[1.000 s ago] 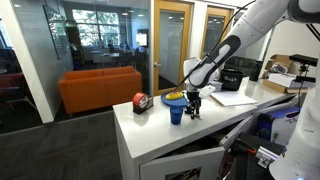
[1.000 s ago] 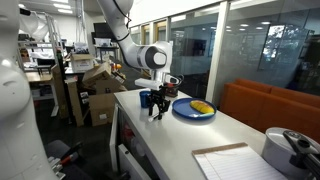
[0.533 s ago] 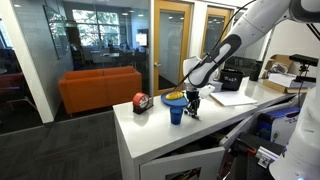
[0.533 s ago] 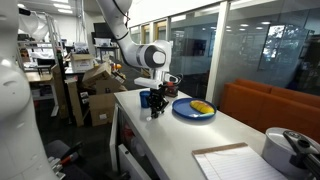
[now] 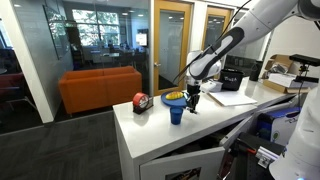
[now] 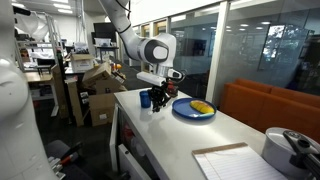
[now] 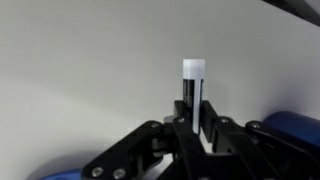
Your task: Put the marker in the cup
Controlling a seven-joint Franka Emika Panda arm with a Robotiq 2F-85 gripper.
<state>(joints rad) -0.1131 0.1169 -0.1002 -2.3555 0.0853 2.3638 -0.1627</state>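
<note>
Bright, even indoor light; soft, slightly blurred wrist view.

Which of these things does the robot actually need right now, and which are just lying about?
Needed: marker, held in the pincer; blue cup.
Lying about: blue plate with yellow items; red-and-black round thing; paper sheet.

On the worktop (image 5: 150, 135), seen in an exterior view: cup (image 5: 176, 113) toward the front edge; plate (image 5: 172, 97) just behind it; round object (image 5: 141, 102) to the left of the plate, set apart; sheet of paper (image 5: 232, 99) well off to the right, farther back. Just right of the cup, over the worktop, the tool (image 5: 193, 104); marker (image 7: 192, 82) roughly level between its jaws; in the wrist view, cup at the lower right of the tool.
</note>
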